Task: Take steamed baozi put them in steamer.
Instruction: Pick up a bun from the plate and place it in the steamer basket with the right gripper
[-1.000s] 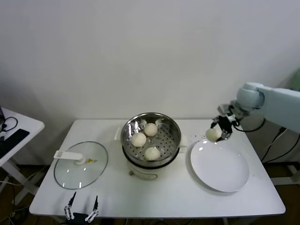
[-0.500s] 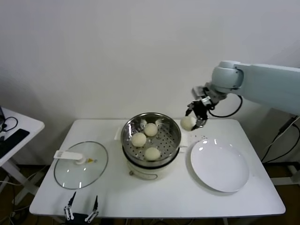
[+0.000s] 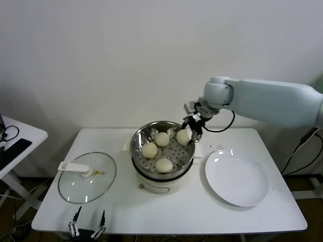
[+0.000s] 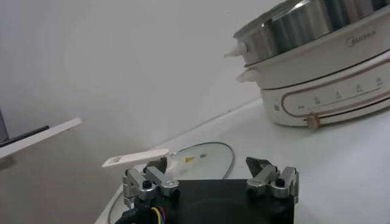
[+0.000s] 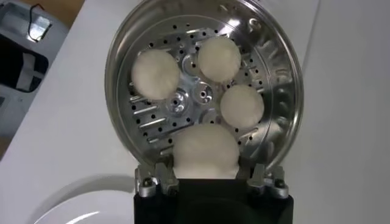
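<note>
The steamer stands mid-table on its cream pot base, with three baozi lying on its perforated floor. My right gripper hangs just inside the steamer's right rim, shut on a fourth baozi. In the right wrist view that baozi fills the gap between the fingers of the right gripper, above the steamer's floor, and the other three baozi lie beyond it. My left gripper is parked at the table's front left, open and holding nothing.
A glass lid with a white handle lies left of the pot, just ahead of the left gripper. A bare white plate sits to the pot's right. A side table stands at far left.
My right arm has swung left with the baozi, from above the plate's far edge to over the steamer's right side. The left arm has stayed still.
</note>
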